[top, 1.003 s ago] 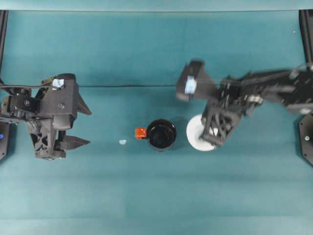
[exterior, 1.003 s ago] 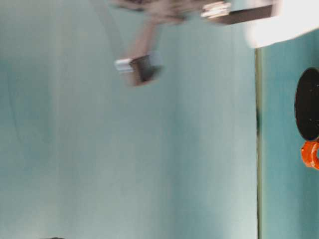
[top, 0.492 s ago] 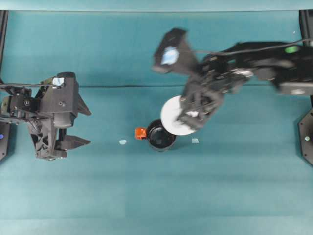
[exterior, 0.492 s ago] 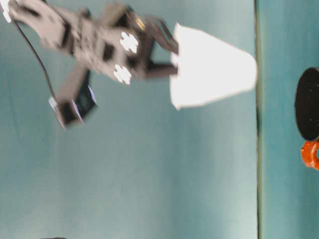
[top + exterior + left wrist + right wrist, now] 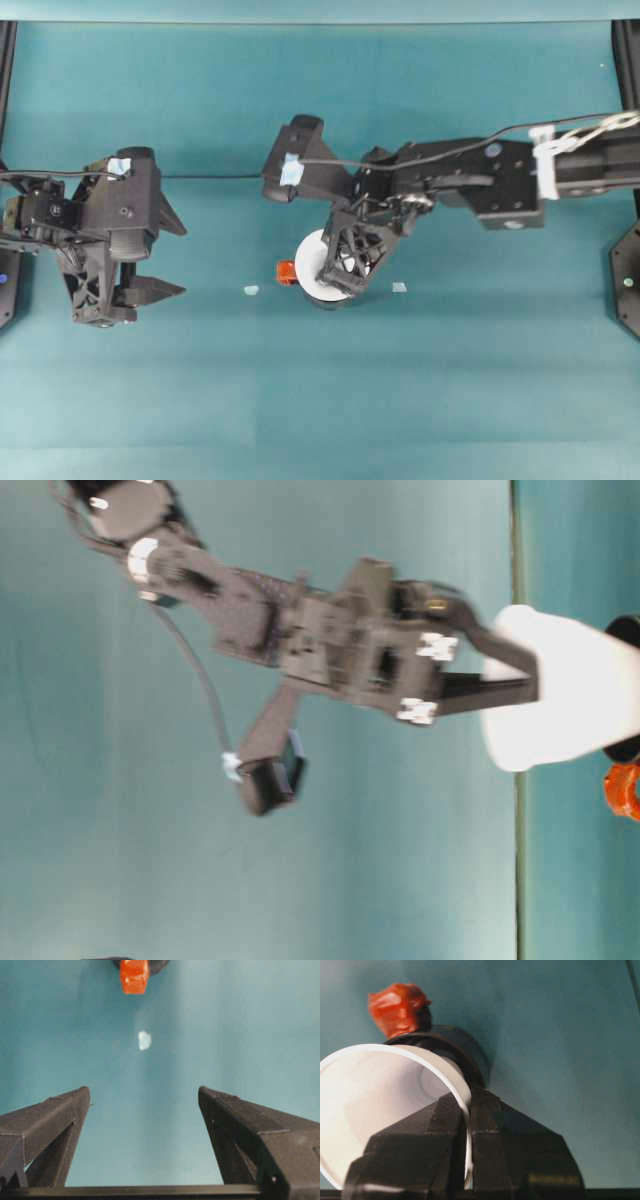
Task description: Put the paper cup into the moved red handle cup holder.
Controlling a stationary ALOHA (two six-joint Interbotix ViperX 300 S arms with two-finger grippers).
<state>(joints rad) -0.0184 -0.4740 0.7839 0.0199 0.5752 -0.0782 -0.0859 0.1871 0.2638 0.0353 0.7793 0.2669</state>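
The paper cup (image 5: 316,262) hangs over the red handle cup holder (image 5: 451,1049), its base at or just inside the holder's mouth; how deep is unclear. Its inside looks empty. From the left of the overhead view: the left pincer (image 5: 160,258) rests spread and empty on the teal worktop (image 5: 300,400), then a small pale scrap (image 5: 250,290), the holder's red tab (image 5: 287,272), and the right pincer (image 5: 469,1125) pinching the cup's rim.

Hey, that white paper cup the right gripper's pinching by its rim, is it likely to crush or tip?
Probably light and thin-walled: the right gripper holds the paper cup by one wall, so squeezing may dent it. Its tapered shape, small base, probably tips easily.
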